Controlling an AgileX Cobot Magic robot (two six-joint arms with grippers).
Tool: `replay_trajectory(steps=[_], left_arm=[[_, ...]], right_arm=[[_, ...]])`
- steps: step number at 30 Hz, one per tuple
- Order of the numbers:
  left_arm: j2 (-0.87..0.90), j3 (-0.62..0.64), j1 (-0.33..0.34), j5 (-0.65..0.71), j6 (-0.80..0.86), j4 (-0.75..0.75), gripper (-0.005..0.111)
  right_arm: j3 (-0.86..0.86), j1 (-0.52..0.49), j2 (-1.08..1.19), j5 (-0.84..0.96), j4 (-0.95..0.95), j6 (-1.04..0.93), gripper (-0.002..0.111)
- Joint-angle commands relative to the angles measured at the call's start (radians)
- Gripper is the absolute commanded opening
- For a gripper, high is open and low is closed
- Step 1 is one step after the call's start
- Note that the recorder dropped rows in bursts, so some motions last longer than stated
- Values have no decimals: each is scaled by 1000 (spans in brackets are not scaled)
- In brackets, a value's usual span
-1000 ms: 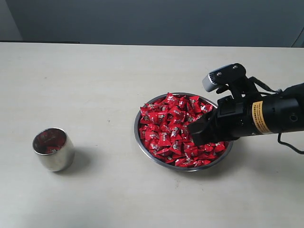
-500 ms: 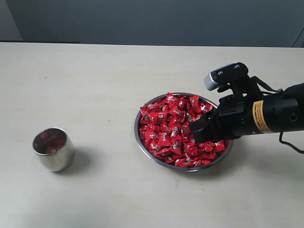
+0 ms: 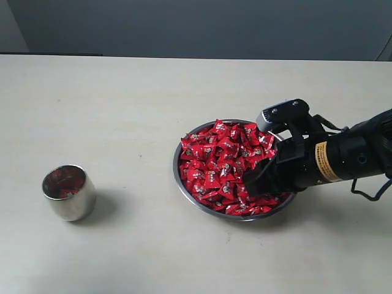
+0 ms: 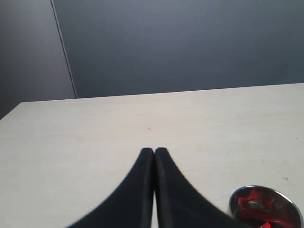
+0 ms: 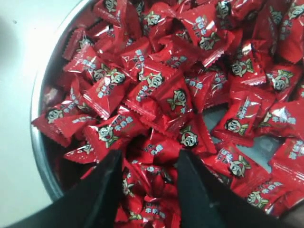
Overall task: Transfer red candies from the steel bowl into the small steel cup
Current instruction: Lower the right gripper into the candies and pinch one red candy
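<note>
Right claw (image 3: 250,179), black and smooth with two long pointed fingers (image 5: 107,190), pokes down into a big pile of candy, a little right of the middle of the outside picture. Its fingers stand partly open. Some candies lie in the gap between them, but I cannot tell if any is pinched. The thick black arm (image 3: 355,156) behind it has a yellow label (image 3: 322,162) and comes in from the right edge. The red candies (image 3: 211,165) are small and shiny, in crinkly foil with zigzag ends and tiny pale faces (image 5: 142,90). They fill a wide, shallow, round steel bowl (image 3: 176,174) with a thin bright rim (image 5: 35,109), heaped up above the edge. Well apart from it, at the lower left of the outside picture, stands a shiny, rounded small steel cup (image 3: 76,205) with no handle. It is upright, and a few red candies sit at its bottom (image 3: 63,182). Both sit on a flat, pale cream table (image 3: 122,110), with a dark grey-blue wall (image 3: 184,24) across the top. The left claw (image 4: 154,152) is black too. Its two curved fingers are pressed flat together with nothing between them, above the table near the small steel cup (image 4: 232,203).
</note>
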Motion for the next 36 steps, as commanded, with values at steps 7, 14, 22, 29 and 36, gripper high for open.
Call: replay_trajectory(steps=[7, 14, 22, 29, 36], left_arm=[[-4, 4, 1, -6, -1, 1, 0], [-4, 4, 1, -6, -1, 1, 0], [-4, 4, 1, -6, -1, 1, 0], [-4, 4, 1, -6, -1, 1, 0], [-4, 4, 1, -6, -1, 1, 0]], right_arm=[[-3, -4, 3, -15, -1, -8, 38], [-1, -4, 17, -15, -1, -8, 38], [-1, -4, 57, -13, -1, -8, 38], [-1, -4, 70, -23, -1, -8, 38], [-1, -4, 90, -26, -1, -8, 38]])
